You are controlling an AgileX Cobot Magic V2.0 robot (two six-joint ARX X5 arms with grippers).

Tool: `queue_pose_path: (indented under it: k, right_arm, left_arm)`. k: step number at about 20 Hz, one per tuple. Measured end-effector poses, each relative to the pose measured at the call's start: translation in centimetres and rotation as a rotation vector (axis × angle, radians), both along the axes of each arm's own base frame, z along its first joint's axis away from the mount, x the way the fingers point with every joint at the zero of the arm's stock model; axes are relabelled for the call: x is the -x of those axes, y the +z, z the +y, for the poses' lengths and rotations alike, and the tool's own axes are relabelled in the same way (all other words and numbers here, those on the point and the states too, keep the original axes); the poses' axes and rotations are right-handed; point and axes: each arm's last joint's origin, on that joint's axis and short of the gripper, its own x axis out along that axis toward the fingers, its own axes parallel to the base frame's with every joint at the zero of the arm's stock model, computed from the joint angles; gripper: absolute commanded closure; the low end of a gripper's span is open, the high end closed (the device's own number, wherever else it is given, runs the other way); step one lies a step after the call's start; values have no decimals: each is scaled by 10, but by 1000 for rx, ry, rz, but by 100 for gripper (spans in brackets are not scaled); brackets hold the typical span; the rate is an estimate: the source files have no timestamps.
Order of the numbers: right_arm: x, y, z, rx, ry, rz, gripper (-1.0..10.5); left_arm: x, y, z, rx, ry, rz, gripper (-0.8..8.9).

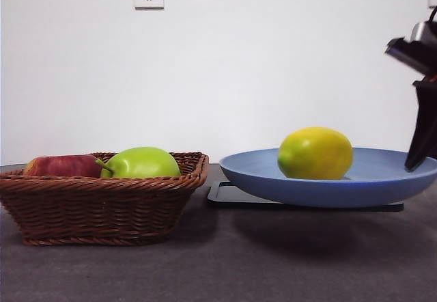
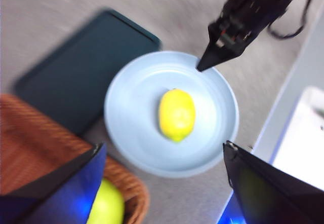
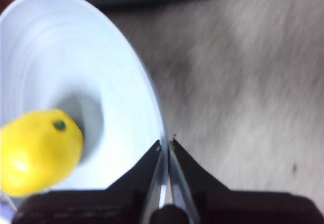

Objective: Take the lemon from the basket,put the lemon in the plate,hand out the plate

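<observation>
The yellow lemon (image 1: 315, 153) lies in the blue plate (image 1: 328, 187). My right gripper (image 1: 418, 160) is shut on the plate's right rim and holds the plate a little above the table, its shadow beneath it. In the right wrist view the jaws (image 3: 165, 145) pinch the rim of the plate (image 3: 101, 72), with the lemon (image 3: 38, 150) inside. My left gripper (image 2: 164, 148) is open and empty, high above the plate (image 2: 131, 112) and the lemon (image 2: 176, 115). The wicker basket (image 1: 102, 213) stands at the left.
The basket holds a green pear-like fruit (image 1: 140, 163) and a red apple (image 1: 61, 166). A flat black tray (image 1: 225, 196) lies on the table behind and under the plate; it also shows in the left wrist view (image 2: 86, 72). A white wall stands behind.
</observation>
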Motion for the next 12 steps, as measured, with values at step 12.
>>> queue_pose_path:
  k: [12]
  right_arm:
    - [-137, -3, -5, -18, -88, -38, 944]
  left_arm:
    - [17, 17, 38, 20, 60, -19, 411]
